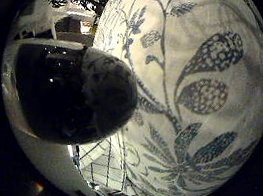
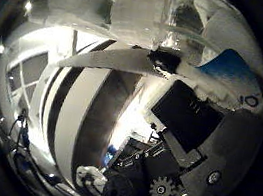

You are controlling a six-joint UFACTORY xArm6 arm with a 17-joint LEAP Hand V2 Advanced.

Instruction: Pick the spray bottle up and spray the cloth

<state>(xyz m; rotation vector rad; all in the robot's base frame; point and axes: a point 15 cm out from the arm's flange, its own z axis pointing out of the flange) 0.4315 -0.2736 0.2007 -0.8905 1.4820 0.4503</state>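
Note:
The cloth [image 1: 204,80], white with a blue flower and leaf print, fills most of the little finger side view and lies close under the palm. The spray bottle [image 2: 135,17], pale and see-through, sits right against the palm in the thumb side view, with a white and blue head part [image 2: 229,76] beside it. My hand [image 2: 184,117] shows as black blocks and a gear next to the bottle. A dark rounded fingertip [image 1: 78,97] curls across in front of the cloth. The fingers look wrapped round the bottle, which is held above the cloth.
A white curved surface [image 1: 45,158] runs beside the dark fingertip. White curved bands [image 2: 75,114] and a window-like grid [image 2: 26,73] show behind the bottle. Room furniture [image 1: 71,24] is visible past the cloth's edge.

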